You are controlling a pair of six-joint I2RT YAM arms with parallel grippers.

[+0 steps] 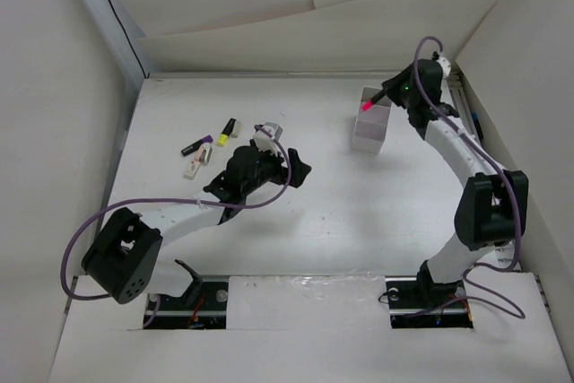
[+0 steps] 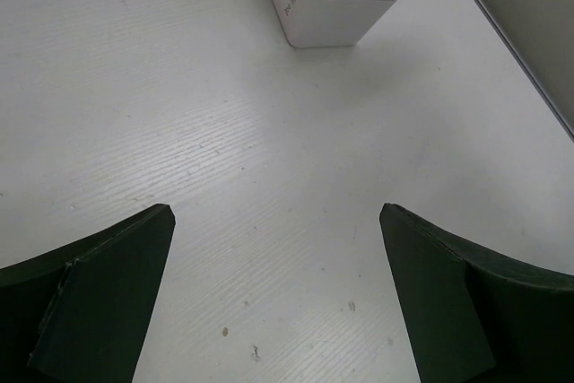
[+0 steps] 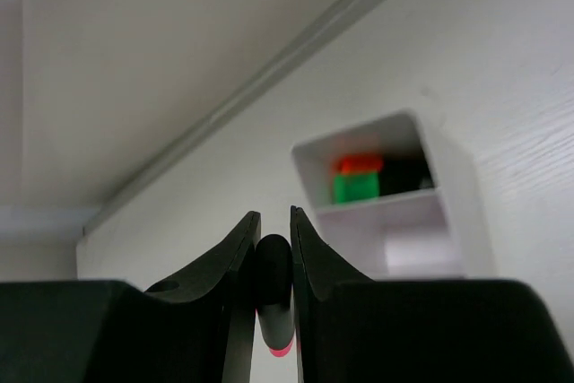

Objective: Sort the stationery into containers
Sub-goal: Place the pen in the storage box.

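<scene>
The white box (image 1: 369, 125) with compartments stands at the back right. My right gripper (image 1: 383, 96) is above its far end, shut on a pink marker (image 1: 368, 106). In the right wrist view the fingers (image 3: 235, 248) clamp the marker's black cap (image 3: 273, 266), its pink end (image 3: 281, 348) pointing down. The box (image 3: 453, 195) lies beyond, with a green marker (image 3: 356, 187) and an orange marker (image 3: 359, 164) in its far compartment. My left gripper (image 1: 291, 168) is open and empty over the table's middle. It faces the box (image 2: 336, 2), well short of it. Its gripper (image 2: 278, 293) holds nothing.
A yellow marker (image 1: 225, 129), a purple marker (image 1: 192, 145) and a small white-and-tan piece (image 1: 197, 161) lie on the table at the left, behind my left arm. White walls close in the back and both sides.
</scene>
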